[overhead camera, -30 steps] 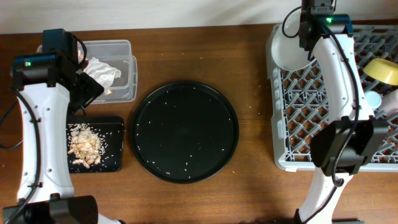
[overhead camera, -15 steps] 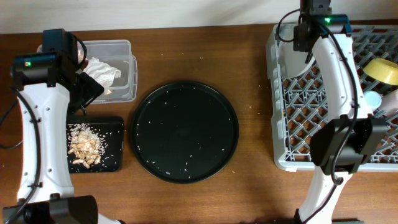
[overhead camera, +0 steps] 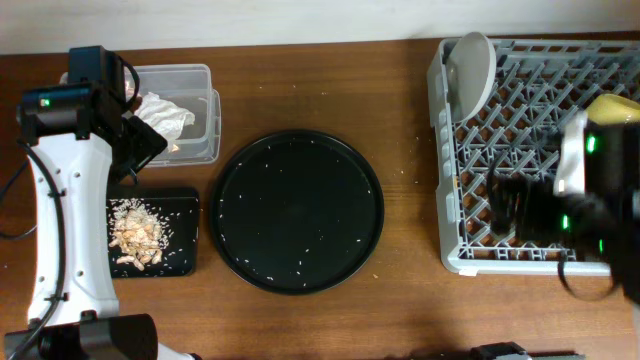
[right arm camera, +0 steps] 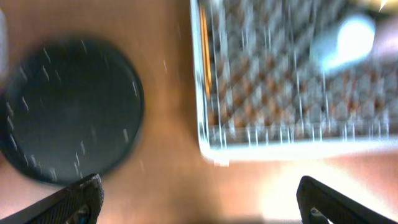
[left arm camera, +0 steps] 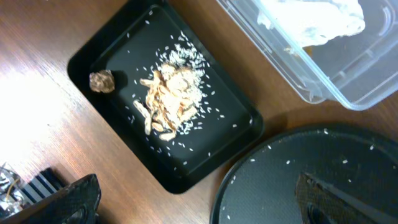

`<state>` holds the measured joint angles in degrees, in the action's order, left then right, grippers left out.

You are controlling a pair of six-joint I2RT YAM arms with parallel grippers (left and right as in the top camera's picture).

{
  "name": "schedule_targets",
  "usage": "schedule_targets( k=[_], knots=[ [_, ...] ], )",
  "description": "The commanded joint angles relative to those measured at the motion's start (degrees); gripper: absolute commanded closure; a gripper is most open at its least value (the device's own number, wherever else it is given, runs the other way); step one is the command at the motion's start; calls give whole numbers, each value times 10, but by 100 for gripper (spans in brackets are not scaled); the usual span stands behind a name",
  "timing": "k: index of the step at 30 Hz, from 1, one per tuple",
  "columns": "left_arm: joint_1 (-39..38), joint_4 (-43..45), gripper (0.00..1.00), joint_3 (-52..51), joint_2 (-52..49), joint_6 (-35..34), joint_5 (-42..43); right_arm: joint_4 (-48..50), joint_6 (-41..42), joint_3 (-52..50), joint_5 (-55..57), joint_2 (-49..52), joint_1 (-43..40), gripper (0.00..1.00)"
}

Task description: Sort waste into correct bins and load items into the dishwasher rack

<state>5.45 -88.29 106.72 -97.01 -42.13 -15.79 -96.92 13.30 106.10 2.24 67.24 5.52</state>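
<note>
The round grey plate (overhead camera: pixel 473 68) stands on edge in the back left corner of the dishwasher rack (overhead camera: pixel 500 150), free of any gripper. A yellow bowl (overhead camera: pixel 620 108) sits at the rack's right side. My right arm (overhead camera: pixel 590 200) is a blur over the rack's front right. My right gripper (right arm camera: pixel 205 205) is open and empty above the front of the rack (right arm camera: pixel 292 74), where a light blue cup (right arm camera: pixel 348 34) shows. My left gripper (left arm camera: pixel 202 208) hangs open and empty near the black tray (left arm camera: pixel 236 134) of food scraps (left arm camera: pixel 171 102) and a foil wad (left arm camera: pixel 101 81).
The clear tub (overhead camera: pixel 195 80) at the back left holds crumpled white paper (overhead camera: pixel 160 112). A large round black tray (overhead camera: pixel 298 210) dotted with rice grains lies mid-table. The left arm (overhead camera: pixel 60 180) stands over the left edge.
My right gripper opened and let go of the grey plate, which now stands in the rack's corner. The right arm swung fast toward the front right. The left arm stayed still.
</note>
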Motion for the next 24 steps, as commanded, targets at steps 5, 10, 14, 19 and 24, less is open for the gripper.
schedule_targets(
  k=[5,10,14,19,24],
  knots=[
    [3,-1,1,0,6,-7,-2,0,7,-272,-121,-180,2,2],
    [3,-1,1,0,6,-7,-2,31,5,-277,-118,-175,2,2],
    [3,-1,1,0,6,-7,-2,233,-64,-422,-161,-244,-5,2],
    [3,-1,1,0,6,-7,-2,527,-89,-704,-165,-452,-11,2],
    [3,-1,1,0,6,-7,-2,682,-90,-813,-136,-539,-19,2]
  ],
)
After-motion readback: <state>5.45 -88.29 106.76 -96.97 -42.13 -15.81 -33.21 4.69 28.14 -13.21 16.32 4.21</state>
